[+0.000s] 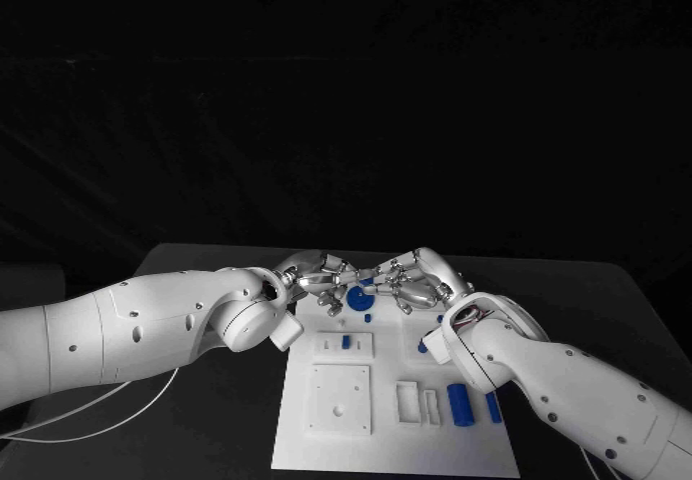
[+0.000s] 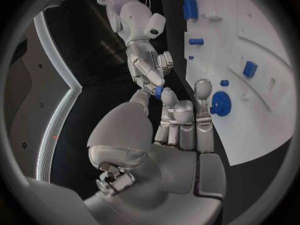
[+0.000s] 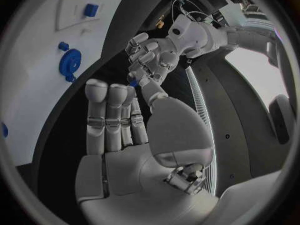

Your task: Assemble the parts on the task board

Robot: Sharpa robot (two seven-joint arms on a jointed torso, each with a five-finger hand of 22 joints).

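Above the far end of the task board (image 1: 389, 420), my left robot hand (image 1: 310, 278) and right robot hand (image 1: 411, 280) meet fingertip to fingertip, pinching a small blue part (image 2: 159, 91) between them, seemingly to pass it across.

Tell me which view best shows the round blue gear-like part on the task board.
The left wrist view: the round blue part sits unobstructed on the task board. The right wrist view shows it at an angle; in the head view the robot hands partly hide it.

I am seeing a black worktop (image 1: 216, 260) which is carrying the white task board (image 1: 397, 440) in its middle. A thin white cable (image 1: 87, 415) is hanging from my left arm over the worktop near its left side.
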